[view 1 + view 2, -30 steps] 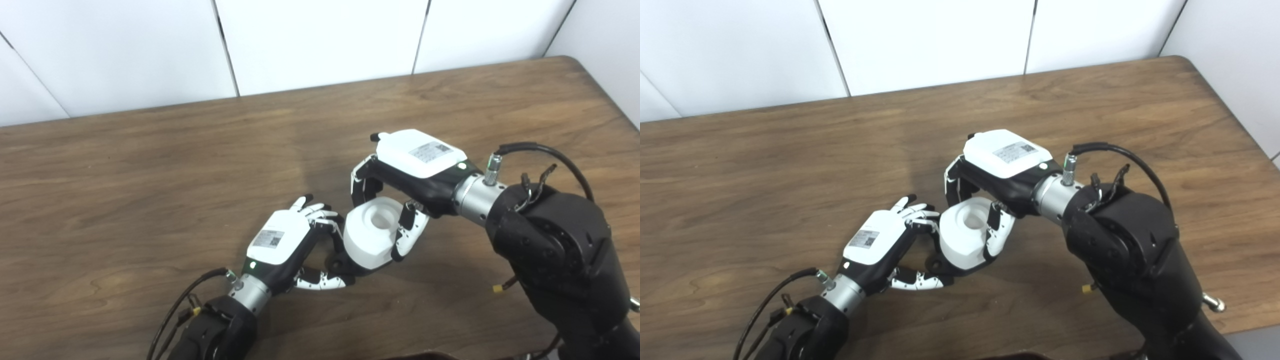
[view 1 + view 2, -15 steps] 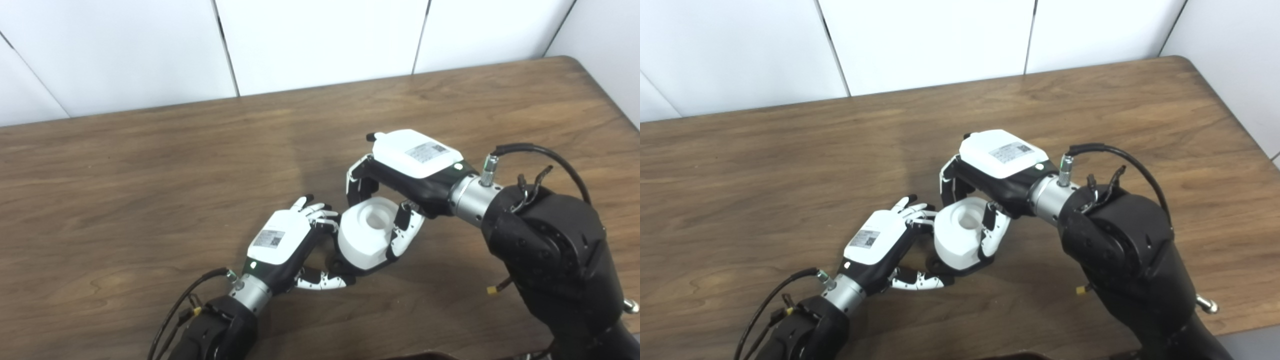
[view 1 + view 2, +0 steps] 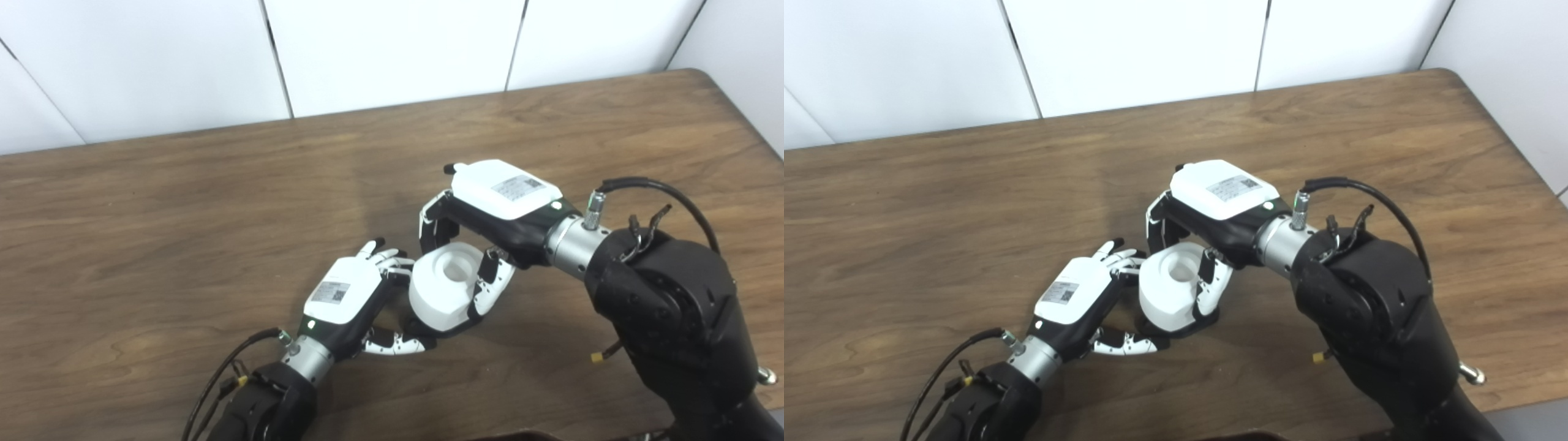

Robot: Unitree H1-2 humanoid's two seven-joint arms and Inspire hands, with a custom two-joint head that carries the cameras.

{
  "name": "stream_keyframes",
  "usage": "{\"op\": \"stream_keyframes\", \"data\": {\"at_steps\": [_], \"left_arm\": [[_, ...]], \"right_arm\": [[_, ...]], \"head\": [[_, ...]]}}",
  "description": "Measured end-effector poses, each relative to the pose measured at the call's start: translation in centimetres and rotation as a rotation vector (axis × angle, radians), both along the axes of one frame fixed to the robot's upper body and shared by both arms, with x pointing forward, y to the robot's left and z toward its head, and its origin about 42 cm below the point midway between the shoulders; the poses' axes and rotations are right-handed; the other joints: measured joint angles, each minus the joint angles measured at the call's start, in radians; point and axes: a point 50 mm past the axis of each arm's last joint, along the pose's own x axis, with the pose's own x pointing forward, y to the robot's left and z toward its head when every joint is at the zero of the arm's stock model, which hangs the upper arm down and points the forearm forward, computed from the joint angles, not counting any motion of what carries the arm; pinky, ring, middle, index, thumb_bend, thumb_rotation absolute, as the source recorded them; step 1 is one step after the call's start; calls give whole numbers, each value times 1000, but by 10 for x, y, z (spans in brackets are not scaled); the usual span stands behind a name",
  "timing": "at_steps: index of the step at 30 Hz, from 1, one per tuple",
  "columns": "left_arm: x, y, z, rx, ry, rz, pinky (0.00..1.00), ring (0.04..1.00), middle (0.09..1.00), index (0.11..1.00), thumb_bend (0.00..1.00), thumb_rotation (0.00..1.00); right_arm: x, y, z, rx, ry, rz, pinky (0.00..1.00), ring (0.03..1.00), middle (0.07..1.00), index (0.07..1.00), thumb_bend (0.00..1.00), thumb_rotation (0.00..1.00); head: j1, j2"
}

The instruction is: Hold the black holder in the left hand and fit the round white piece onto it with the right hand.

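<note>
The round white piece, thick with a hollow in its top, sits on the black holder, of which only a dark rim shows underneath. My right hand reaches over from the right and is shut on the white piece, fingers at its far side and thumb at its near right. My left hand lies low on the table to the left. Its thumb touches the holder's front and its curled fingers press at the holder's left side.
All this is on a brown wooden table in front of white wall panels. The table's right edge runs close to my right arm. Cables hang from both forearms.
My right hand has carried the white piece a little to the left, closer against my left hand's fingers. The left hand has stayed where it was.
</note>
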Motion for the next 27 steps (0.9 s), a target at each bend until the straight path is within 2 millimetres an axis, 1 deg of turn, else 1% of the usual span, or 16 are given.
{"op": "stream_keyframes", "data": {"at_steps": [15,18,27], "left_arm": [[0,-1,3,11,7,-4,997,887,797,484,525,57],[0,-1,3,12,7,-4,991,884,796,484,525,58],[0,-1,3,12,6,-5,986,881,794,484,525,58]], "right_arm": [[0,1,-1,-15,-4,-5,1000,619,433,520,527,0],[0,1,-1,-15,-4,-5,1000,634,439,517,528,0],[0,1,-1,-15,-3,-6,1000,629,435,518,527,0]], "head": [[0,3],[0,3],[-6,9]]}}
